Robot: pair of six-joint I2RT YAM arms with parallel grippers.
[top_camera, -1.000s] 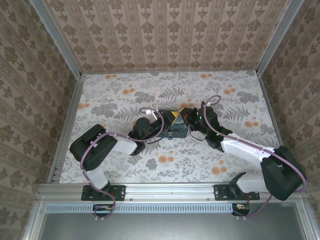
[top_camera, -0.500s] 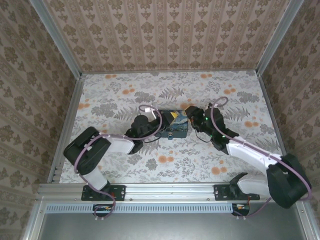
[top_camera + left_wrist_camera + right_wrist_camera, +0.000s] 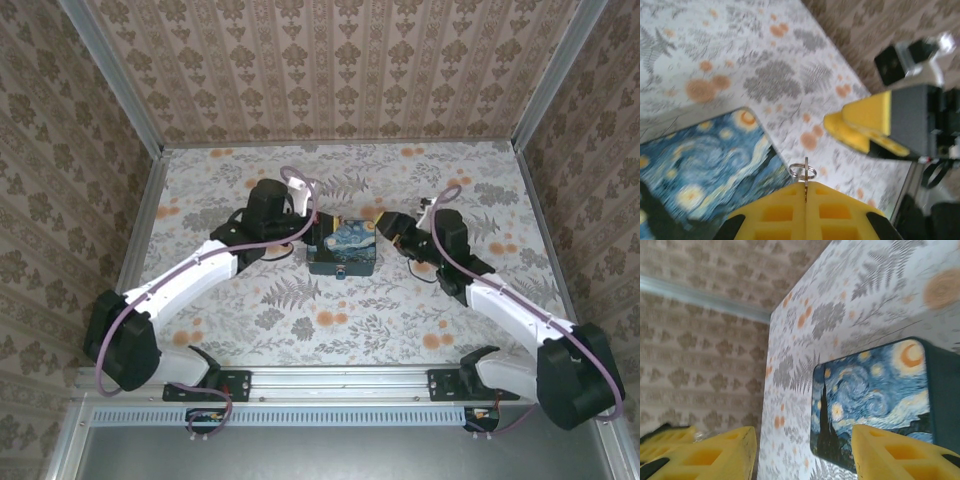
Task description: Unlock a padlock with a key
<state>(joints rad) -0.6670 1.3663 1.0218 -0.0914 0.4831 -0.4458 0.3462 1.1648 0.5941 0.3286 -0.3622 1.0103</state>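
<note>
At the middle of the table [image 3: 430, 330], the left arm [image 3: 190, 280] and the right arm [image 3: 505, 310] are flanking the night-sky box [image 3: 345, 243]. The step in hand looks like passing the key from the left gripper to the right. To do it well, the free side should be coming in slowly and closing squarely on the key's free end, while the other side is holding still until the key is gripped, since so thin a key could twist in the pads. The left arm is stretching from the near left corner, wrist held high over the box's left edge. The right arm is reaching from the near right corner, forearm angling to the box's right edge. The left gripper [image 3: 806, 189] is pinching tight on the key [image 3: 804, 175] — only its ring is poking past the tips. The right gripper [image 3: 802, 435] is about half open, holding nothing, just beside the box. The padlock [image 3: 342, 268] is hard to make out — I am taking the bluish glint on the box's near side for it.
</note>
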